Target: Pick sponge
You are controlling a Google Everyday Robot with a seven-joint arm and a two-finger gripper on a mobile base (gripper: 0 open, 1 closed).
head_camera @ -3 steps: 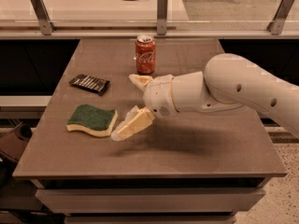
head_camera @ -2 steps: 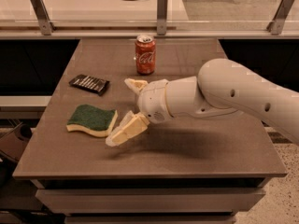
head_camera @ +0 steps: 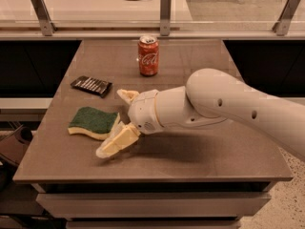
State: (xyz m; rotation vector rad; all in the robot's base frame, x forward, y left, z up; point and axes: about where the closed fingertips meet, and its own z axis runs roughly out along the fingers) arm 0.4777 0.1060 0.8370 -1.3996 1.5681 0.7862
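The sponge (head_camera: 93, 121) lies flat on the brown table (head_camera: 214, 156) at the left, dark green top up over pale yellow foam. My gripper (head_camera: 116, 123) comes in from the right on a white arm and sits just right of the sponge. It is open: one cream-yellow padded finger (head_camera: 126, 96) points toward the far side, the other finger (head_camera: 116, 141) reaches down to the table's near side. The sponge's right end sits between the two fingers. Nothing is held.
A red Coca-Cola can (head_camera: 148, 56) stands upright at the back middle. A flat black ribbed rectangle (head_camera: 91, 85) lies behind the sponge at the left. The table's front edge is close below the near finger. A glass rail with metal posts runs along the back.
The gripper has moved left and a little toward the table's near edge, closer to the sponge. The sponge, can and black rectangle have not moved.
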